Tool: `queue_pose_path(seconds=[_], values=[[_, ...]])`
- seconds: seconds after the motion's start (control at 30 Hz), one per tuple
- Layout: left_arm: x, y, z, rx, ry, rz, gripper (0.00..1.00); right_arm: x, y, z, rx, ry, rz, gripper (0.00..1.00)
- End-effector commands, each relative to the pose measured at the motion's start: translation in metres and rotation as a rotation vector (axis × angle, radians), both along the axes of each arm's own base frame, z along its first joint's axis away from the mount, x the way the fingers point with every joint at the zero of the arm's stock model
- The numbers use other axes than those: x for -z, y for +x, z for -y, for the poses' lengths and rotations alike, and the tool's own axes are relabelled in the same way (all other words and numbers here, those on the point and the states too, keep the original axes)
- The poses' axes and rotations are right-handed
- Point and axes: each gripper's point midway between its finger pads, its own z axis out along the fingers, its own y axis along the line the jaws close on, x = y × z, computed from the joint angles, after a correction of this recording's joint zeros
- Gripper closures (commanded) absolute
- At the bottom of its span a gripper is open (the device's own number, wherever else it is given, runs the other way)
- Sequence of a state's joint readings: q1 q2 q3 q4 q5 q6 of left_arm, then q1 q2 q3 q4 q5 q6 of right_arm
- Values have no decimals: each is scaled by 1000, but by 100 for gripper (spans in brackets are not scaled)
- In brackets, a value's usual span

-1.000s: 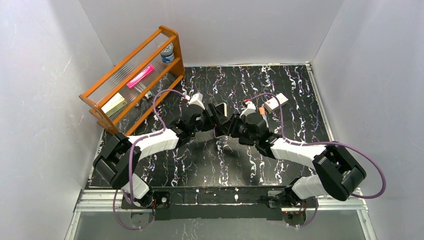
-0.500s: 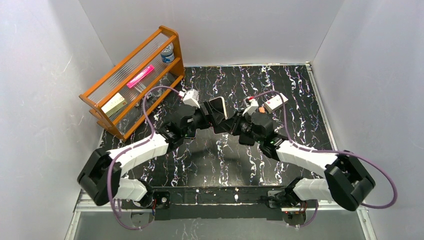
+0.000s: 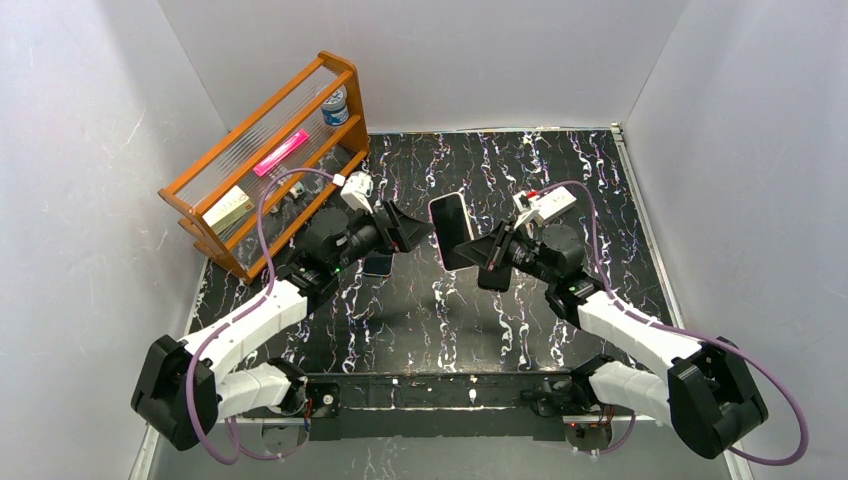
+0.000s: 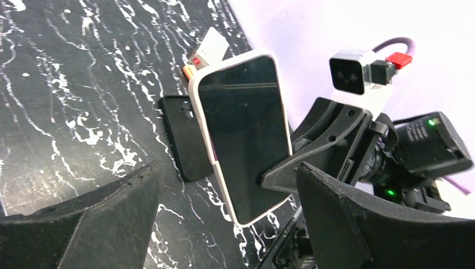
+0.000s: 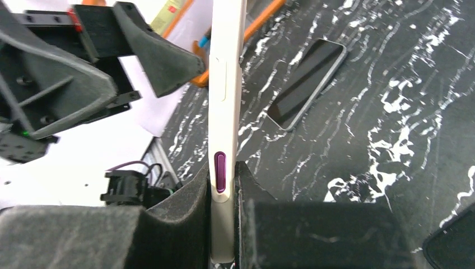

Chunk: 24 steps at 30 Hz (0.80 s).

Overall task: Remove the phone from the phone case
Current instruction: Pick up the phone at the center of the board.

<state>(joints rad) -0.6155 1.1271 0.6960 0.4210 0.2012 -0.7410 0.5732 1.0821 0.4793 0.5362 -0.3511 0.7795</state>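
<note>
Phone case (image 3: 452, 232) now apart from left hand (image 3: 415, 227)

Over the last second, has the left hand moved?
Yes. The left hand has pulled back left, toward the wooden rack, and stands open, apart from the white-cased phone that the right hand grips.

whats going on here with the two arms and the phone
The right gripper is clamped on the lower end of a phone and holds it upright above the table. The phone is not out of its white case yet. The left gripper is open beside it and touches nothing. A second phone lies flat on the table.
</note>
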Motion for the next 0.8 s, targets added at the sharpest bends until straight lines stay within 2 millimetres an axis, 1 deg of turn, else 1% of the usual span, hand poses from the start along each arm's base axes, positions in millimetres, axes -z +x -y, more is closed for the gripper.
queue_pose_path(seconds=[0.0, 0.13, 0.33, 0.57, 0.67, 0.77], values=[[-34, -22, 5, 150, -113, 67, 15, -74, -18, -3, -143, 189, 188, 99], [-49, -27, 16, 237, -162, 68, 19, -90, -29, -7, -225, 237, 204, 99], [-62, -33, 23, 295, -217, 75, 31, -105, -40, -11, -307, 281, 230, 99], [-70, -37, 31, 352, -278, 55, 58, -114, -47, -17, -391, 309, 239, 99], [-74, -40, 33, 377, -301, 51, 69, -115, -46, -20, -402, 318, 235, 99], [-75, -41, 33, 386, -309, 48, 87, -114, -43, -22, -403, 317, 228, 99]])
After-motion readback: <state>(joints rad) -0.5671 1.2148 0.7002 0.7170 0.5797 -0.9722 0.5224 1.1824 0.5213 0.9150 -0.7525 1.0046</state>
